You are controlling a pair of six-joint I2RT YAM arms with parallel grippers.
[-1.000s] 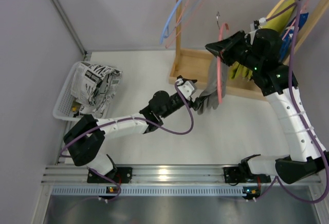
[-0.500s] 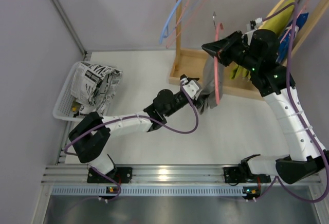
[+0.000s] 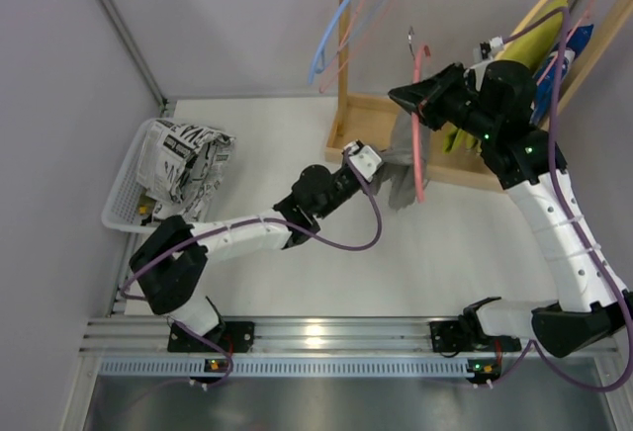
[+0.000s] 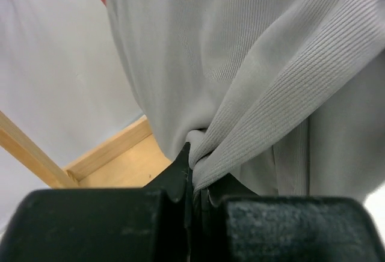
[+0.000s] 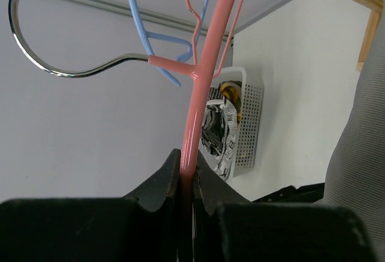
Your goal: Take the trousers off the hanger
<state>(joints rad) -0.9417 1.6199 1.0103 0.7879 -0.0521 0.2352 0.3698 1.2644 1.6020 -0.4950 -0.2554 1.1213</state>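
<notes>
Both grippers are engaged on the task items. The right gripper (image 3: 423, 105) is clamped on the pink hanger (image 3: 419, 159). The right wrist view shows the jaws of the right gripper (image 5: 187, 175) pressed tight against the hanger (image 5: 204, 94), below the point where its metal hook (image 5: 54, 70) joins. The hanger is held upright in the air in front of the wooden rack (image 3: 344, 65), with the hook free.

The grey trousers (image 3: 404, 182) hang from the hanger between the two arms, above the rack's base. The left gripper (image 3: 379, 167) is closed on a fold of the trousers. The left wrist view shows ribbed cloth of the trousers (image 4: 252, 63) gathered into the pinch of the left gripper (image 4: 195, 184), with creases running up from it.

A white basket (image 3: 121, 194) at the far left holds black-and-white patterned cloth (image 3: 183, 159). A light blue hanger (image 3: 331, 31) hangs on the rack. A yellow-green garment (image 3: 534, 41) hangs behind the right arm.
</notes>
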